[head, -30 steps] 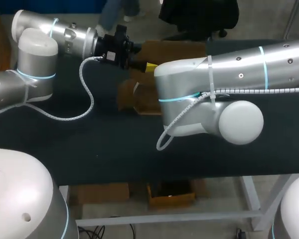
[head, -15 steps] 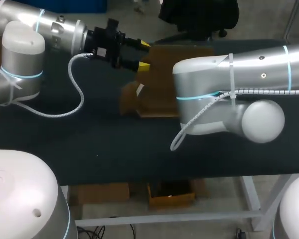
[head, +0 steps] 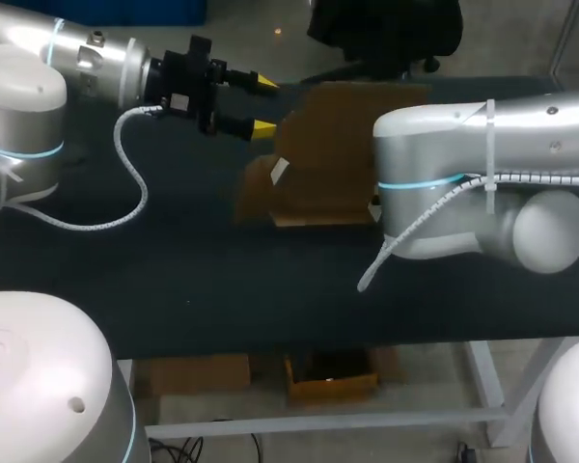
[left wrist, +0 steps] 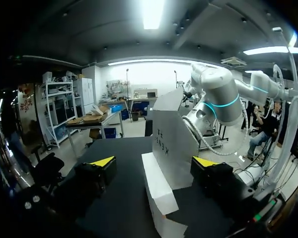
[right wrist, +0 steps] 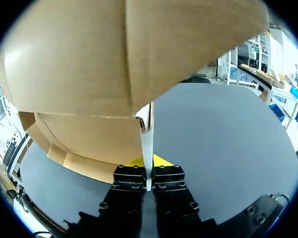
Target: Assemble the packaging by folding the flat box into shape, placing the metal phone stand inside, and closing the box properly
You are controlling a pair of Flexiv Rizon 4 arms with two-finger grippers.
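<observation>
The brown cardboard box stands partly folded at the back middle of the table, a small flap sticking out toward my left. My left gripper hovers just left of the box, open, touching nothing. In the left wrist view the box rises ahead of and between that gripper's spread fingers, apart from both. My right gripper is shut on a thin cardboard flap of the box, which fills the space above it. My right arm hides that gripper in the head view. No phone stand shows.
The table has a dark cloth over it. My right arm's bulky elbow hangs over the table's right half. The left arm's white cable loops down over the left side of the cloth.
My left gripper opened fully and drew back to the left, away from the box. My right arm shifted to the right, uncovering more of the box.
</observation>
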